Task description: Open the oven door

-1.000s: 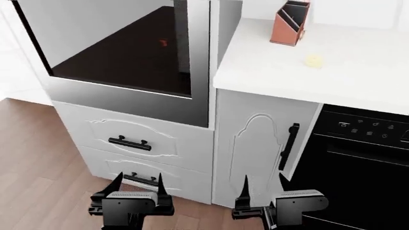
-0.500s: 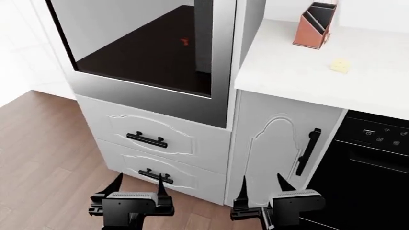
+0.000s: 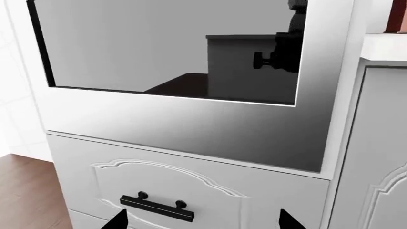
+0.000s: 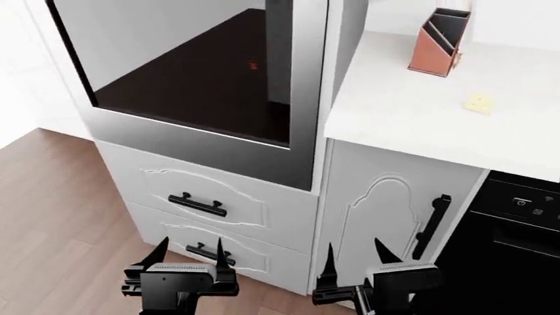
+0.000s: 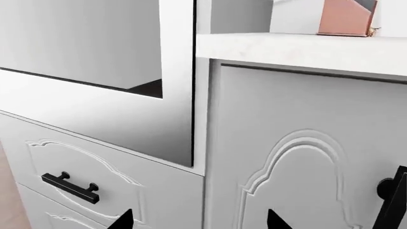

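Steel-framed oven door (image 4: 188, 72) now sits slightly left.

This is a simulated home kitchen: a built-in oven door (image 4: 197, 72) above white panelled drawers (image 4: 210, 197), a white worktop (image 4: 420, 125) and wood flooring (image 4: 52, 216).

oven door (image 4: 197, 72) top cut off in all views, bar handle not visible; small yellow item (image 4: 478, 102) on counter (image 4: 411, 118) unidentifiable.
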Tool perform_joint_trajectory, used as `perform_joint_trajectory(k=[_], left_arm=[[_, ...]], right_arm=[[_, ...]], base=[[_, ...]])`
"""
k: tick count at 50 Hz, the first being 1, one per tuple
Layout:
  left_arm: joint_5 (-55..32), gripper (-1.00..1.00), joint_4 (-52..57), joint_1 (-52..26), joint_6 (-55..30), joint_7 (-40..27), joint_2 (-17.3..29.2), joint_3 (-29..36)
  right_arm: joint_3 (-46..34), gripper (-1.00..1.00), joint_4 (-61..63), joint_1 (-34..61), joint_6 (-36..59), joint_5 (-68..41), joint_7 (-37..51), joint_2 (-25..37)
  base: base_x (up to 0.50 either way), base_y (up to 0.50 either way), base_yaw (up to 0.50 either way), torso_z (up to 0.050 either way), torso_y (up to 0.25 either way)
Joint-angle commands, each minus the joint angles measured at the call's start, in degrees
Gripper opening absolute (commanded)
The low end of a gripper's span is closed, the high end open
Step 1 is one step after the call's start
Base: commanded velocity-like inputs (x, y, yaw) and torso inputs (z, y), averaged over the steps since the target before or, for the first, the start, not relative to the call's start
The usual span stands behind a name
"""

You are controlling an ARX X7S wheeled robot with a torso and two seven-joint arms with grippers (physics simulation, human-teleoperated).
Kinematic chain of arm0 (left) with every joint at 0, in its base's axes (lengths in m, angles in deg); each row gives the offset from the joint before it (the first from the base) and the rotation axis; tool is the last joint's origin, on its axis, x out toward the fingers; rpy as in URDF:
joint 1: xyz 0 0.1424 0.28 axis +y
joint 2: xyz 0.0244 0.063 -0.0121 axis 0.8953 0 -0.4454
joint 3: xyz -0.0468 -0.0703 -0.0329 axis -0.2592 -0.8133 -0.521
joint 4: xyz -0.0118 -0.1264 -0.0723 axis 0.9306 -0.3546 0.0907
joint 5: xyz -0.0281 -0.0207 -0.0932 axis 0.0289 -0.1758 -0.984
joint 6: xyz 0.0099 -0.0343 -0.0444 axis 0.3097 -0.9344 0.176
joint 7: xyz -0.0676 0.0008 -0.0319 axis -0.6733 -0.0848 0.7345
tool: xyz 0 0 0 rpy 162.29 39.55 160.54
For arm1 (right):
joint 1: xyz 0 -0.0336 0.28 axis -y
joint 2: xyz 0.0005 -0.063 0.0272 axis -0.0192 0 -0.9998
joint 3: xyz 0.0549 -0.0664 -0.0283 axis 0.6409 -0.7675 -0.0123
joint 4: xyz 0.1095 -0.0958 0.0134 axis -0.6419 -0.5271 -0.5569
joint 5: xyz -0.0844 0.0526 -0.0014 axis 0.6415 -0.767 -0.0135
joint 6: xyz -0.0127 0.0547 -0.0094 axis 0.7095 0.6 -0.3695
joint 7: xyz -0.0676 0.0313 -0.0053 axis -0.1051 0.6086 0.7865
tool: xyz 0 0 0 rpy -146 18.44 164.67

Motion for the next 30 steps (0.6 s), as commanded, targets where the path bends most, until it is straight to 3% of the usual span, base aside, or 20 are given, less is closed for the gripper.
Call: perform_joint_trajectory(k=[1, 30], left_arm=[[-0.43, 1.00, -0.12, -0.16, 0.10, -0.51, 0.40, 0.48], [-1.33, 1.00, -0.11, -0.39, 0.17, -1.67, 1.29, 1.54]], right_arm=[[-0.45, 1.00, 0.07, 0.09, 0.10, -0.79, 0.25, 0.35], [-1.56, 1.00, -0.39, 0.43, -0.32, -1.24, 1.62, 1.20]], base=[[0.24, 0.08, 0.00, 0.000, 0.000], [0.25, 0.04, 0.00, 0.000, 0.000]])
